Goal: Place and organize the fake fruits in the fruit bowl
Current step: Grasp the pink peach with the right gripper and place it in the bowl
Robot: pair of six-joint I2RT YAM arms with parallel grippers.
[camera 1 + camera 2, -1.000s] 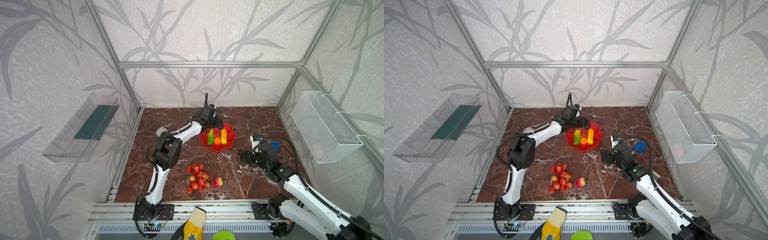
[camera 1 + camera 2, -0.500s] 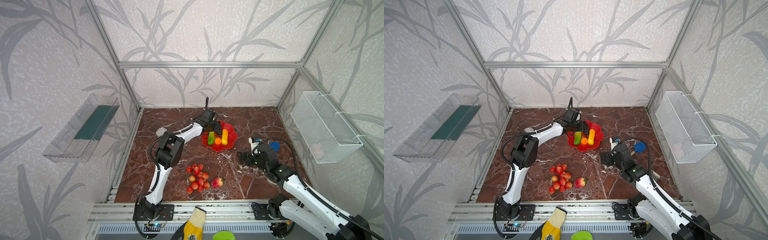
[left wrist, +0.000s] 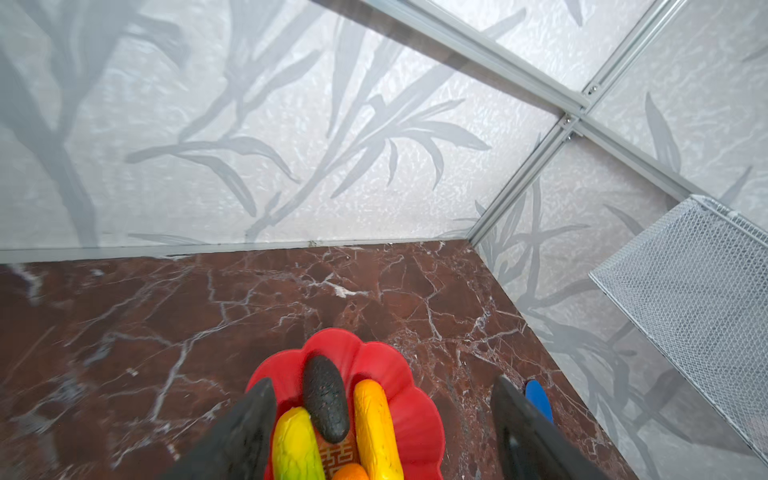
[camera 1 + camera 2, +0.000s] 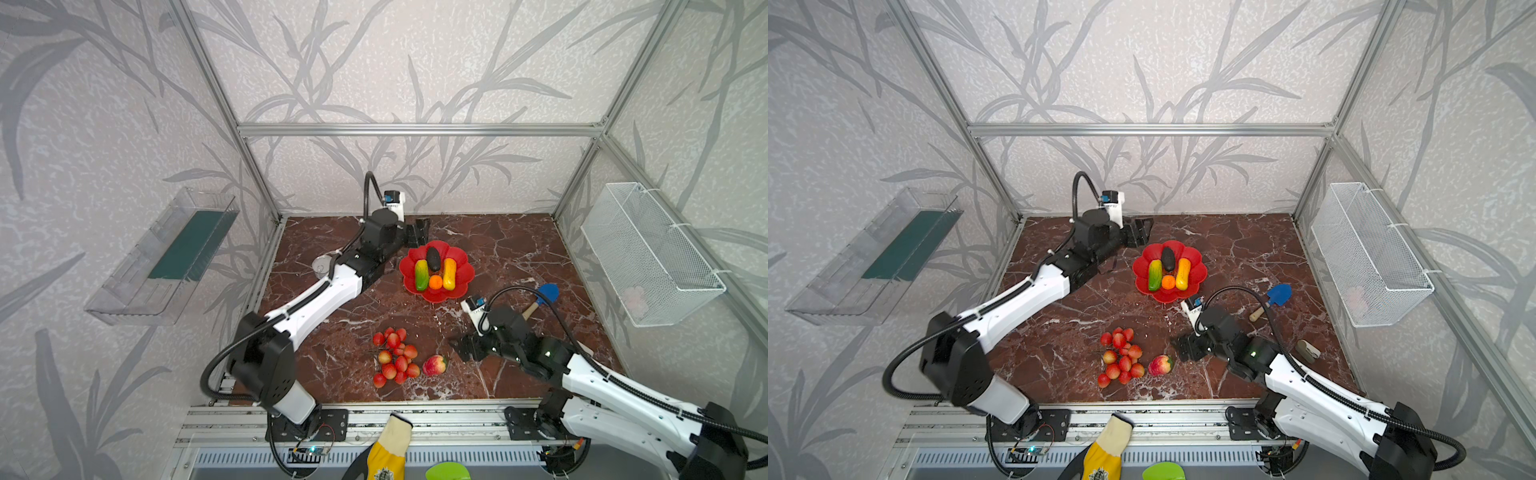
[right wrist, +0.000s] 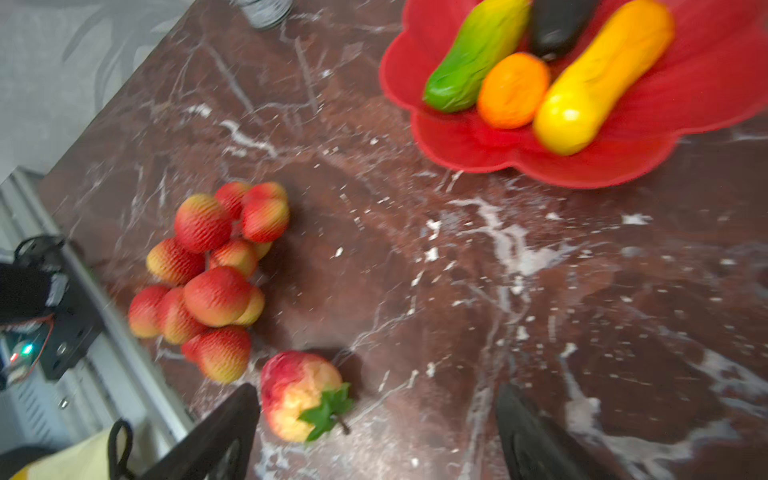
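Note:
The red flower-shaped fruit bowl [image 4: 464,275] [image 4: 1198,274] holds a yellow-green oblong [image 4: 421,275], an orange ball [image 4: 435,282], a yellow-orange oblong [image 4: 449,273] and a dark oval [image 4: 433,258]. My left gripper [image 4: 417,233] [image 3: 382,382] hangs open and empty just behind the bowl's far-left rim. A red-yellow apple [image 4: 434,365] [image 5: 299,395] and a berry cluster [image 4: 395,357] [image 5: 208,274] lie on the marble near the front. My right gripper [image 4: 467,351] [image 5: 376,390] is open just right of the apple, which lies close to one finger.
A silver can [image 4: 322,264] stands left of the bowl, beside the left arm. A blue toy shovel [image 4: 544,295] lies behind the right arm. A white wire basket [image 4: 648,253] hangs on the right wall and a clear shelf [image 4: 166,257] on the left wall.
My left gripper opened over the bowl, left the dark oval there and drew back behind the rim. My right gripper moved forward and left, closer to the apple.

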